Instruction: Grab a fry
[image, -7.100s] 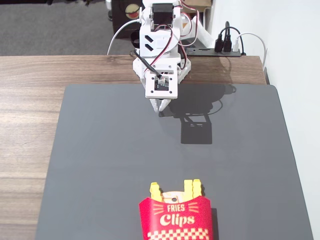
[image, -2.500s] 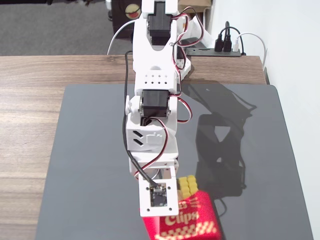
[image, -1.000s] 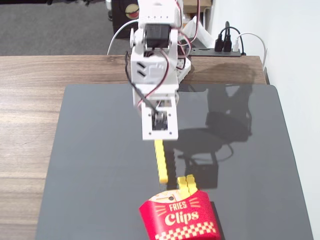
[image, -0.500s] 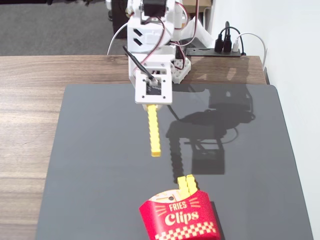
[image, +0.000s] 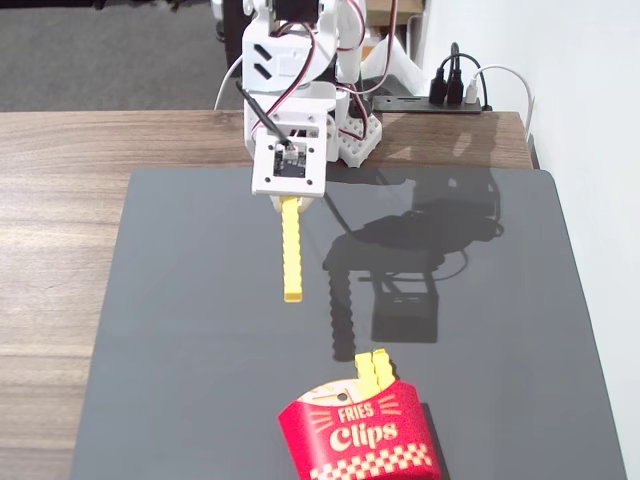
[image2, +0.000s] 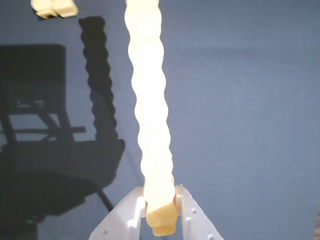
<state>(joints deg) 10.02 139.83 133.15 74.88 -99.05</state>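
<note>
The hand (image: 291, 203) grips one end of the fry (image: 291, 250) — the wrist view shows both fingers (image2: 187, 210) clamped on that end, the rest of the stick (image2: 149, 100) reaching out past them. Beyond its free tip, a red carton (image: 360, 440) holding two more fries (image: 373, 372) lies on the dark mat (image: 180, 300) covering the desk (image: 60, 200).

I see the gripper (image2: 160, 210) clamped on the near end of the fry (image2: 149, 100), which runs up past the frame's top over the dark mat (image2: 240, 100) (its wavy shadow lies left). Two fry tips (image2: 54, 7) sit top left.
</note>
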